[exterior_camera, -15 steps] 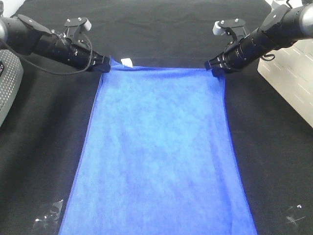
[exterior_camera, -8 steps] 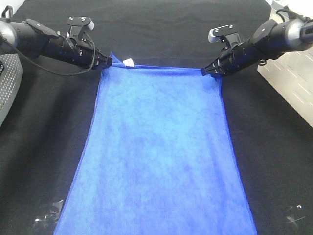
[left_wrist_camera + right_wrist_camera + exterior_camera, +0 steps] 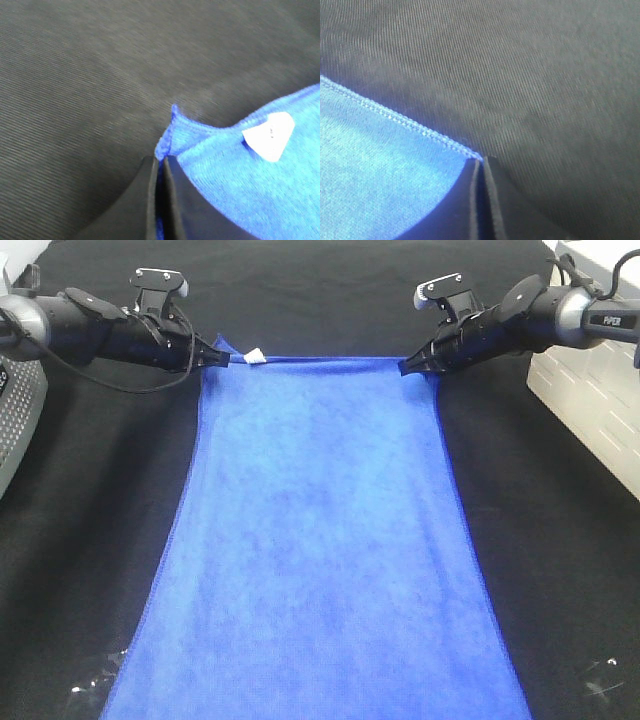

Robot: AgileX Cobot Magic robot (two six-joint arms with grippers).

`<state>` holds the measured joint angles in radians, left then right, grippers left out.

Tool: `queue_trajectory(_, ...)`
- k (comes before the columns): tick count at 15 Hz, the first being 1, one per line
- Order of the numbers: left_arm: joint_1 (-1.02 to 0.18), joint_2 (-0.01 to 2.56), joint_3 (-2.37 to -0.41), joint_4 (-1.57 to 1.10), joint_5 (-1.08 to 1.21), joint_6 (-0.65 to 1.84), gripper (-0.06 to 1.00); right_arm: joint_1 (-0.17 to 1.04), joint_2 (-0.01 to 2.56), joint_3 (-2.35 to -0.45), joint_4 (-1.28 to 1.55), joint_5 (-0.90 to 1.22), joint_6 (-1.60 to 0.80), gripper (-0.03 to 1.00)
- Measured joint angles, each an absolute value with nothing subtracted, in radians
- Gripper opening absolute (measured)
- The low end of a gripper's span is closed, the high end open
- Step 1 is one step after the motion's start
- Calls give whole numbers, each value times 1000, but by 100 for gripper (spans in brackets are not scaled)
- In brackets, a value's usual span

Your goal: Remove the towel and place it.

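Left gripper: clamped tight on the far left corner of the towel; in the left wrist view the two black fingers meet with a fold of blue plush pinched between them.
Right gripper: likewise closed, pinching the far right corner; in the right wrist view the stitched hem runs straight into the seam where the jaws meet.
Towel position: spread lengthwise down the middle of the black table covering, its far edge stretched in a nearly straight line between the two grippers, its near end running out of the overhead frame.
White tag: sits on the far edge just beside the left gripper, so that corner is the tagged one.
Why held this way: one corner per arm keeps the far edge taut and the cloth flat, so my judgement is that it can be carried or dragged as a sheet without bunching.
Lift state: the corners look raised a little off the covering; most of the cloth seems to lie on the table, though I cannot tell how much is airborne.
Step in hand: judged as pulling the towel straight into place, placing not yet done.
Containers: a white panelled unit stands at the right edge; whether it is a container, and what it holds, cannot be told.
Grey object: partly seen at the left edge, well apart from the towel.
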<state>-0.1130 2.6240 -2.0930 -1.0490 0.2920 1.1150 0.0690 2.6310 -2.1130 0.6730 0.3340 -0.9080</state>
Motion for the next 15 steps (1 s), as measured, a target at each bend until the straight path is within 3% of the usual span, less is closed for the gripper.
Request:
queue_trajectory(5, -126, 2705, -2221, -1058, 260, 1115, 0, 75, 2635, -2117, 669, 256, -910, 1)
queue_trajectory(15, -166, 2756, -2236, -1067, 167, 1115, 0, 75, 2690, -2118, 667, 167, -955, 1)
